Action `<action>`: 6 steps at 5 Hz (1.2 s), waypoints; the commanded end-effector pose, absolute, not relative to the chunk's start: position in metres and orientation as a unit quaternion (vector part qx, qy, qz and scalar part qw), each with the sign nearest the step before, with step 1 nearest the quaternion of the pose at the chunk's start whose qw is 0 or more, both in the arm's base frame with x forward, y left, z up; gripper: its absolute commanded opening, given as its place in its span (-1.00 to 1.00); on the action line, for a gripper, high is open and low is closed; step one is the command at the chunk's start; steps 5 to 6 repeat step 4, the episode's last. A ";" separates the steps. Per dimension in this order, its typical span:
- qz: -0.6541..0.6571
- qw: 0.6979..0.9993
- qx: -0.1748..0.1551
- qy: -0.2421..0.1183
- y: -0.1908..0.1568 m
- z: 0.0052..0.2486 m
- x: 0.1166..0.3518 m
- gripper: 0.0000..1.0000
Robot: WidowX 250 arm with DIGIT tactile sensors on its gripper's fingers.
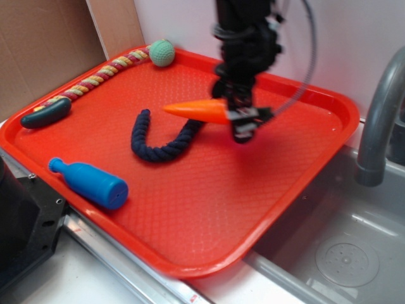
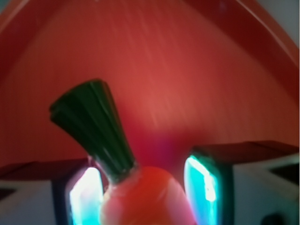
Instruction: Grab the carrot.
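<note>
The red tray (image 1: 272, 190) takes up most of the scene, sitting beside a steel sink (image 1: 342, 253) with a grey faucet (image 1: 380, 120). Above the tray's middle hangs the black arm, its gripper (image 1: 235, 114) closed on the carrot (image 1: 196, 111) near the thick stem end. The carrot appears to be lifted clear of the tray floor, its long axis roughly level, with the pointed tip running out to the left in the exterior view. In the wrist view the carrot's orange body sits between the two fingers (image 2: 201, 183), and its dark green stem (image 2: 96, 129) sticks up past them, so the hold looks centred.

On the tray lie a navy rope (image 1: 161, 142) curled just under the carrot, a blue bottle (image 1: 92, 182) near the front edge, a braided multicolour rope (image 1: 101, 75) along the back rim ending at a green ball (image 1: 162, 52), and a dark green cucumber (image 1: 45, 114) at the left. The grab looks essentially made; what remains is keeping the grip.
</note>
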State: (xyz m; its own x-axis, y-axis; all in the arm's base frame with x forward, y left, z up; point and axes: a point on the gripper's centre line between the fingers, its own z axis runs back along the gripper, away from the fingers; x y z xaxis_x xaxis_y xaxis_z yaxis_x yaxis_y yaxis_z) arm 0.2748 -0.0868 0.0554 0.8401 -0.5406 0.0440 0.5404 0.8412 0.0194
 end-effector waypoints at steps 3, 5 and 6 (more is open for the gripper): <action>0.170 0.985 -0.020 -0.009 -0.037 0.176 0.207 -1.00; 0.222 0.975 0.003 -0.031 -0.035 0.179 0.203 -1.00; 0.222 0.975 0.003 -0.031 -0.035 0.179 0.203 -1.00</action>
